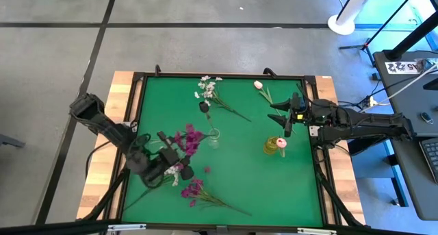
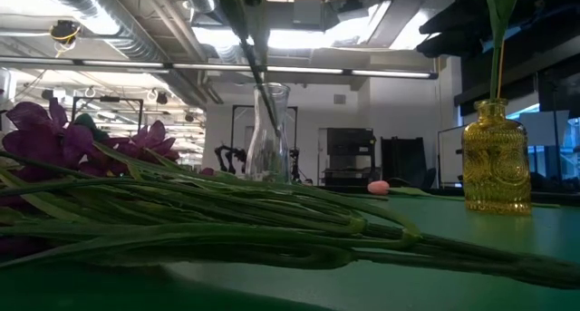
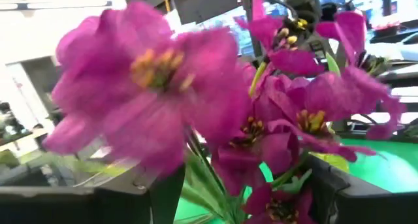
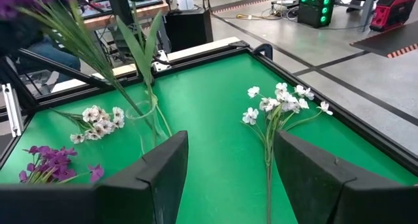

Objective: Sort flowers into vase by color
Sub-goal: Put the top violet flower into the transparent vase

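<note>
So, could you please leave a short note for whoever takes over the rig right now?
Left gripper: part open by a magenta spray that leans with its stem end in the clear vase.
Right gripper: open and empty, hovering near the table's right edge.
Done: one pink tulip stands in the yellow vase.
Left, all lying on the green mat: second magenta spray, white cluster by the left gripper, white spray, second pink tulip.
</note>
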